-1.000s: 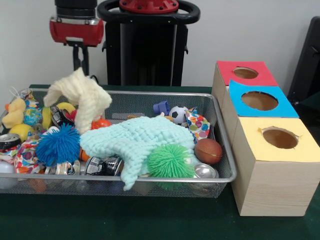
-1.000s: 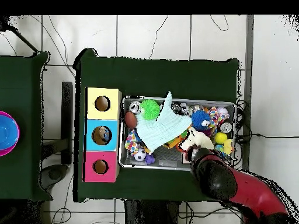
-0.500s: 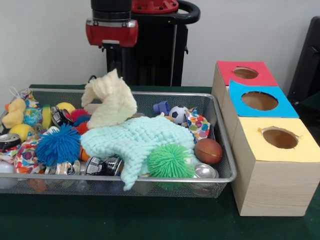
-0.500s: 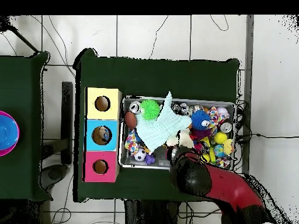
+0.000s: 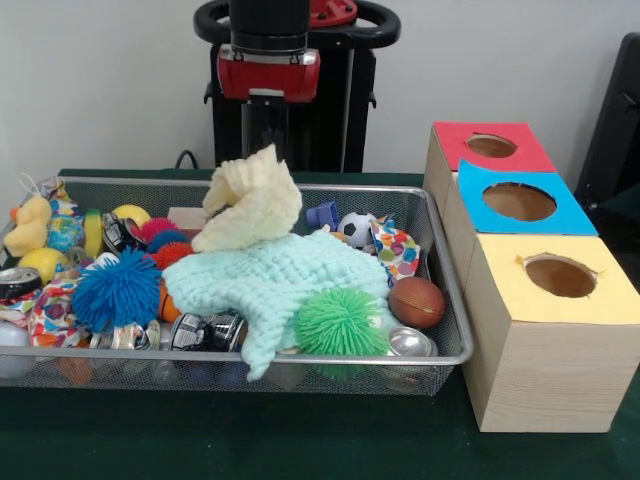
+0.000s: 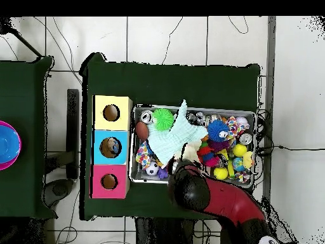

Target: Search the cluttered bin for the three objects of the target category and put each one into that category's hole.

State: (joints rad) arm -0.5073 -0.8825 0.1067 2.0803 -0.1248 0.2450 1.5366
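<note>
The wire mesh bin (image 5: 447, 300) is full of toys and cloths; it also shows in the overhead view (image 6: 254, 115). My gripper (image 5: 268, 148) hangs over the bin's far middle, shut on the top of a cream knitted cloth (image 5: 250, 208) that it holds lifted, the cloth's lower end touching a mint knitted cloth (image 5: 285, 275). The hole (image 5: 490, 146) in the red-topped box lies at the far right, beyond the bin's right end. In the overhead view my arm (image 6: 209, 197) covers the gripper; the cream cloth (image 6: 192, 151) shows beside it, and the red box's hole (image 6: 109, 182) lies left.
A blue-topped box (image 5: 518, 201) and a yellow-topped box (image 5: 560, 276) stand in line in front of the red one. In the bin lie a green spiky ball (image 5: 340, 322), a blue spiky ball (image 5: 117, 290), a brown football (image 5: 416, 302), a small soccer ball (image 5: 355, 228) and cans.
My gripper has carried the cream cloth from the bin's left part to its middle, toward the boxes. The cloth now hangs about as high as before, over the mint cloth.
</note>
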